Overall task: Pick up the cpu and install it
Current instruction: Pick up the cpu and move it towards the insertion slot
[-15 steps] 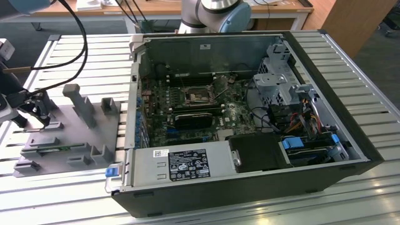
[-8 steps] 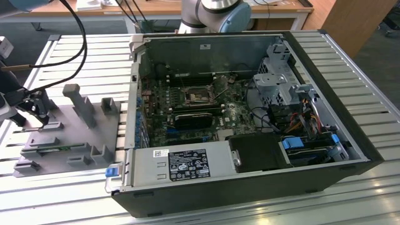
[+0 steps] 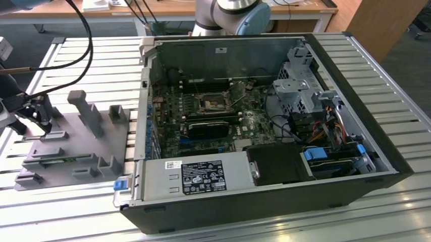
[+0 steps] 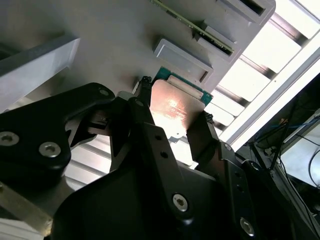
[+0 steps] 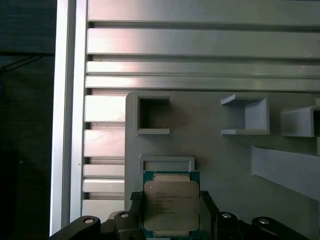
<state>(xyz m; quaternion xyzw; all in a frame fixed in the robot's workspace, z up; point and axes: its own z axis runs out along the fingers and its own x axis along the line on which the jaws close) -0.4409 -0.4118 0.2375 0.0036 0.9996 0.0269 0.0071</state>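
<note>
Cables (image 3: 79, 45) run down on the exterior view's far left to the arm's hand (image 3: 37, 122), which hangs over the left end of a grey fixture tray (image 3: 88, 148). The tray lies on the slatted metal tabletop (image 3: 67, 214), with several upright posts (image 3: 84, 108) rising from it. In both wrist views the hand (image 5: 170, 206) (image 4: 175, 102) is clenched on the cpu (image 5: 171, 200) (image 4: 176, 107). One black finger (image 5: 206, 207) (image 4: 140, 110) presses against each of two opposite edges, and the shiny silver top with its green rim faces the cameras. The chip sits just beside a shallow rectangular pocket (image 5: 166, 164) of the tray, over the tray's flat grey floor; it is raised clear of that floor. To the right of the tray, close beside it, an open computer case (image 3: 369, 75) lies on its side. Inside, the motherboard (image 3: 173, 106) fills the left half, with a square socket (image 3: 214, 103) near its middle and a black block (image 3: 209, 128) just nearer than that. A silver power supply (image 3: 195, 176) lies along the near edge. A metal drive cage (image 3: 300, 85) and bundled wires (image 3: 323, 123) occupy the right half. The arm's base (image 3: 232, 14) stands beyond the far wall of the case.
</note>
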